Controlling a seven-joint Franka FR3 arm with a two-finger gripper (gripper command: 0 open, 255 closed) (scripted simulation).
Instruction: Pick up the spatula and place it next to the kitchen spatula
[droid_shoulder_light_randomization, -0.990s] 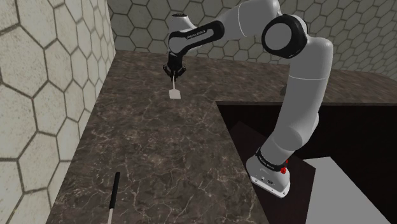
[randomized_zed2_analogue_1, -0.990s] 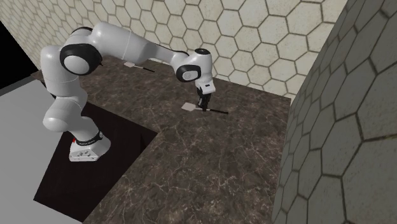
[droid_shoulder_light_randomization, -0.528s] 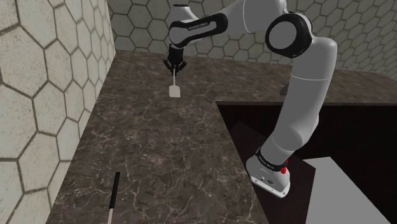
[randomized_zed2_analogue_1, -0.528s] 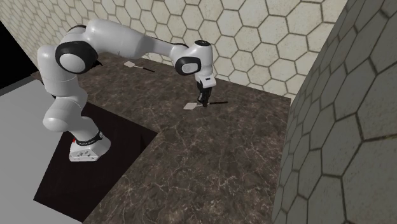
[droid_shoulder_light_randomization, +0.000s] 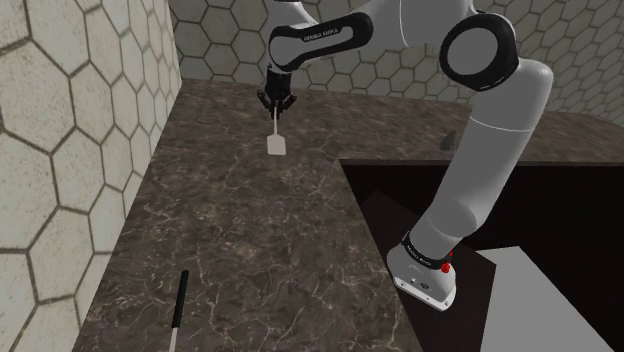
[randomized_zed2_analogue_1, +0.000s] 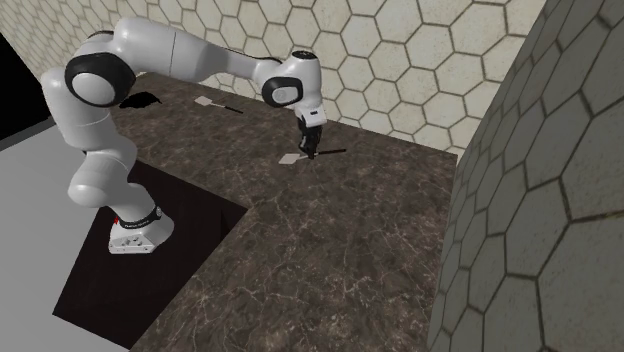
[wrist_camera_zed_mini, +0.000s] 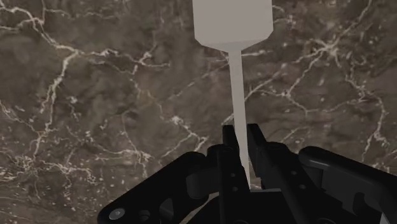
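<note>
My gripper (droid_shoulder_light_randomization: 275, 107) is shut on the thin neck of a spatula (droid_shoulder_light_randomization: 276, 146) with a pale flat blade. In the wrist view the black fingers (wrist_camera_zed_mini: 257, 145) clasp that neck, and the blade (wrist_camera_zed_mini: 232, 22) sticks out beyond the gripper (wrist_camera_zed_mini: 242, 151) over the dark marbled counter. In the second exterior view the gripper (randomized_zed2_analogue_1: 310, 150) holds it low over the counter, blade (randomized_zed2_analogue_1: 291, 159) towards that view's left and dark handle (randomized_zed2_analogue_1: 336, 152) towards its right. A second spatula (randomized_zed2_analogue_1: 214, 103), pale blade and dark handle, lies further along the counter near the back wall.
The dark marble counter (droid_shoulder_light_randomization: 250, 240) runs along hexagon-tiled walls (droid_shoulder_light_randomization: 70, 150). The second spatula's slim dark handle shows at the shoulder view's bottom. The arm's base (droid_shoulder_light_randomization: 425, 275) stands in a dark recess beside the counter. A black area (randomized_zed2_analogue_1: 20, 90) shows at the second exterior view's left.
The arm has swung, carrying the held spatula a little towards the back wall, leftward and upward in the second exterior view. The grip has stayed shut.
</note>
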